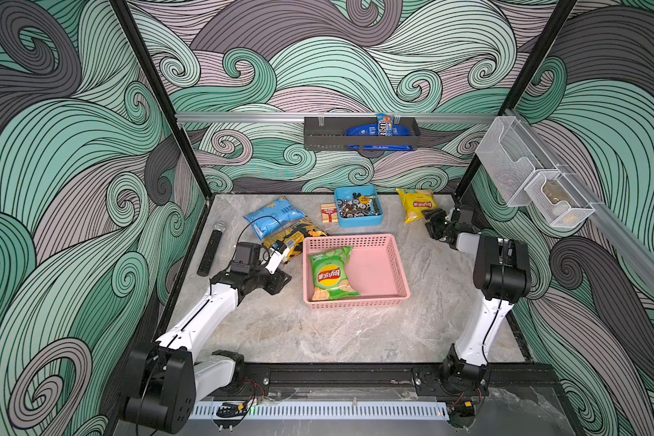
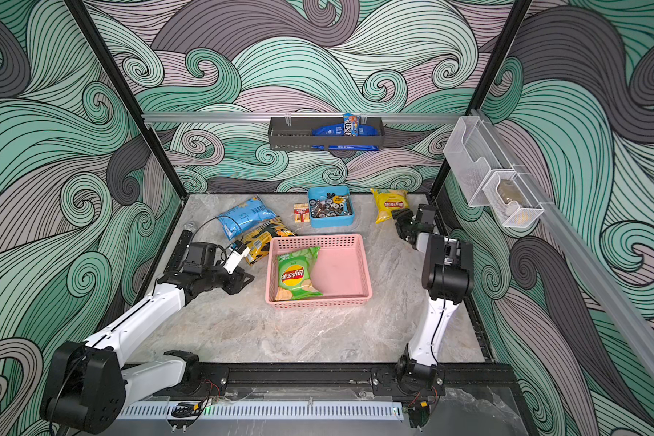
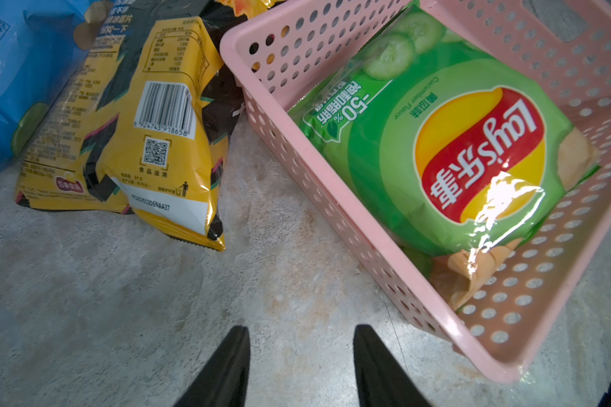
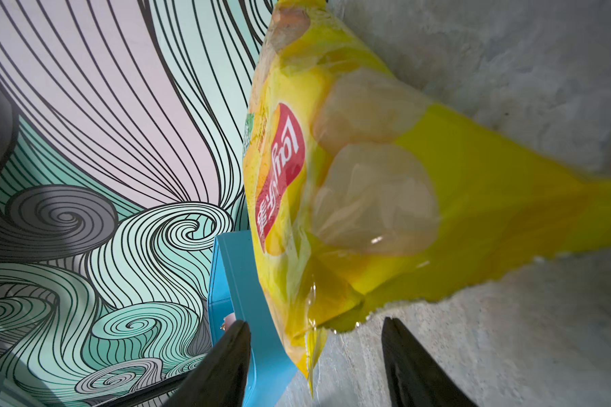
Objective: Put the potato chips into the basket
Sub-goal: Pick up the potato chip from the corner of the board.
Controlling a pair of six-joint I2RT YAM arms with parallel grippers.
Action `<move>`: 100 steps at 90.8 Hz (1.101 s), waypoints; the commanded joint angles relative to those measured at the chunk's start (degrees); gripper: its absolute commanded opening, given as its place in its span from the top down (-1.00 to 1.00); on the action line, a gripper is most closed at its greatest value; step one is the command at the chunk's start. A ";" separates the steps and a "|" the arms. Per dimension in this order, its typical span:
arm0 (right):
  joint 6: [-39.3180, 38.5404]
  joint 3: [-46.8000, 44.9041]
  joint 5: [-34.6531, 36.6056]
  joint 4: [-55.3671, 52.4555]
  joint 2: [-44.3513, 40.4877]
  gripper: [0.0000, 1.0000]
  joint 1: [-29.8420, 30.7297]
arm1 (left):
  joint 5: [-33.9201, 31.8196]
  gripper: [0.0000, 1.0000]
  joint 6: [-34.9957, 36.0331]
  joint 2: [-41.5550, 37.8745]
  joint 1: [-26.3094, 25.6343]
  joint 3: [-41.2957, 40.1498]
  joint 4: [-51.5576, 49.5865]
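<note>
Right end effector point(image 4: 315, 320), open and empty, straddles a corner of the yellow bag point(image 4: 367, 176), 1 o'clock from the basket point(image 1: 401, 264). Slick foil may slip free.

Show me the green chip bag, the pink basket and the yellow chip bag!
green chip bag point(image 1: 330, 274): in a top view, on its round logo.
pink basket point(image 1: 374, 271): in a top view, on its bare floor.
yellow chip bag point(image 4: 367, 197): right wrist view, on its printed front.

The left arm point(image 1: 204, 317) and right arm point(image 1: 478, 332) were built of white link shells joined by black motor housings; black cables were run along them. The left hand point(image 3: 298, 329) was fitted with black tapering fingers point(image 3: 226, 366).
</note>
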 commanded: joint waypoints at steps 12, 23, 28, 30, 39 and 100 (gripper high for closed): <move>0.56 1.98 -1.03 1.74 3.23 0.10 -0.14 | 0.82 -0.01 0.54 0.58 0.35 0.38 0.22; 0.62 0.54 -1.07 3.29 2.24 0.60 -0.16 | 0.74 -0.01 0.56 0.64 0.30 0.50 0.22; 0.32 0.13 -0.95 3.36 1.04 0.84 -0.21 | 0.74 -0.01 0.54 0.69 0.35 0.44 0.23; 0.15 0.02 -1.02 3.33 0.54 0.91 -0.21 | 0.74 -0.01 0.59 0.67 0.35 0.42 0.22; -0.79 -0.49 -1.24 3.27 -2.72 1.00 -0.19 | 0.74 -0.01 0.59 0.67 0.35 0.40 0.22; -2.83 -18.58 -5.76 -1.25 -40.91 1.00 4.57 | 0.37 -0.01 0.49 0.30 0.35 0.21 0.49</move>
